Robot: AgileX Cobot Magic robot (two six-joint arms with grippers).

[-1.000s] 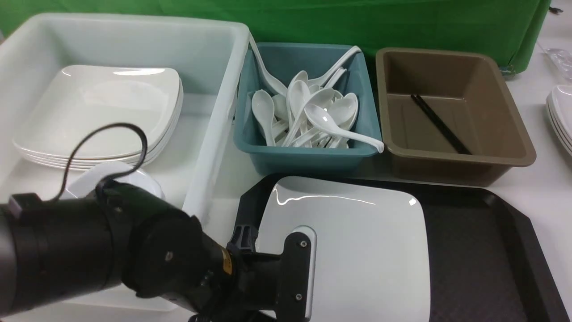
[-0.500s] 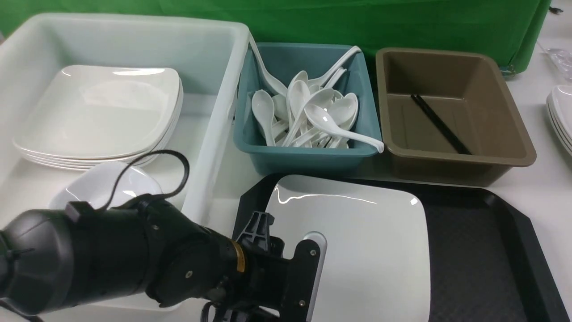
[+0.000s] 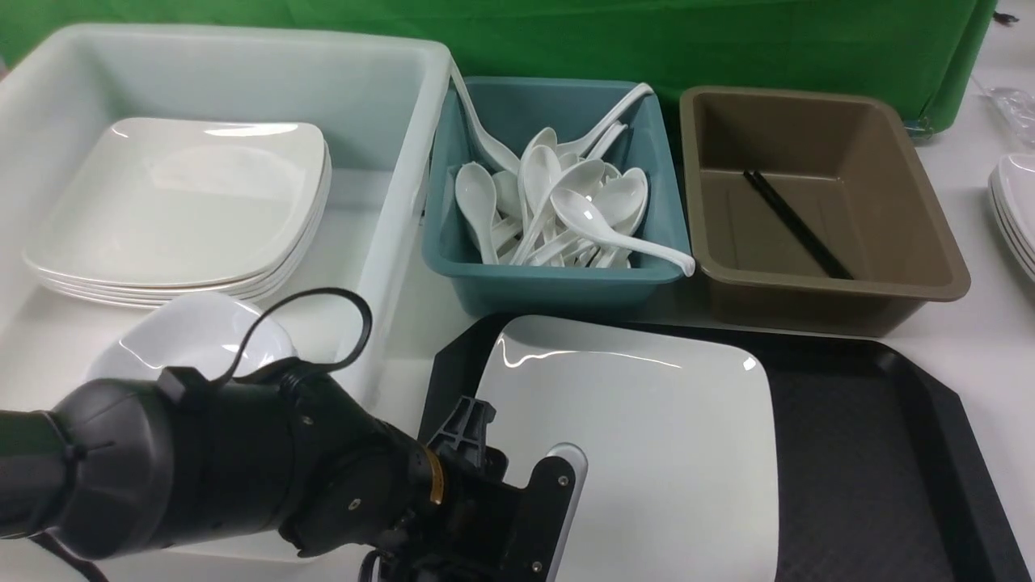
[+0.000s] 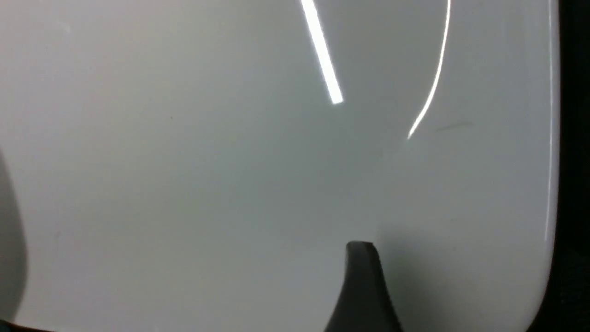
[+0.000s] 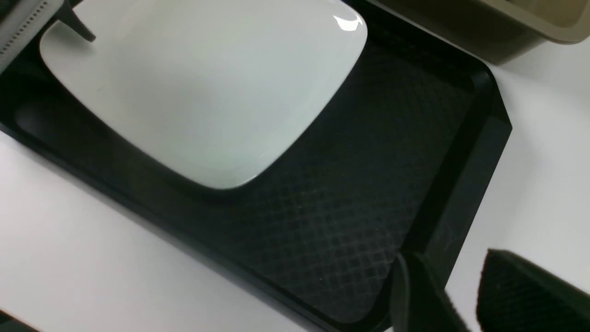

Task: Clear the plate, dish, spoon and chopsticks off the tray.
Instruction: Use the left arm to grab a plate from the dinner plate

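Observation:
The white plate (image 3: 647,436) lies on the left half of the black tray (image 3: 873,453). My left gripper (image 3: 517,477) stands open across the plate's near-left edge. One finger (image 4: 362,276) hovers over the plate's face, and the other is hidden past the rim. The small dish (image 3: 194,343) sits in the white bin, just behind my left arm. White spoons (image 3: 566,210) fill the teal tub. The black chopsticks (image 3: 796,225) lie in the brown tub. My right gripper (image 5: 461,295) hangs open and empty above the tray's (image 5: 350,221) right rim, out of the front view.
A white bin (image 3: 388,242) at the left holds a stack of large plates (image 3: 178,202). The teal tub (image 3: 558,283) and the brown tub (image 3: 817,299) stand right behind the tray. More white plates (image 3: 1015,210) are stacked at the far right edge.
My left arm has sunk and swung lower over the bin's front, uncovering a little more of the dish. Its upper finger has slid slightly further over the plate. The plate has barely shifted.

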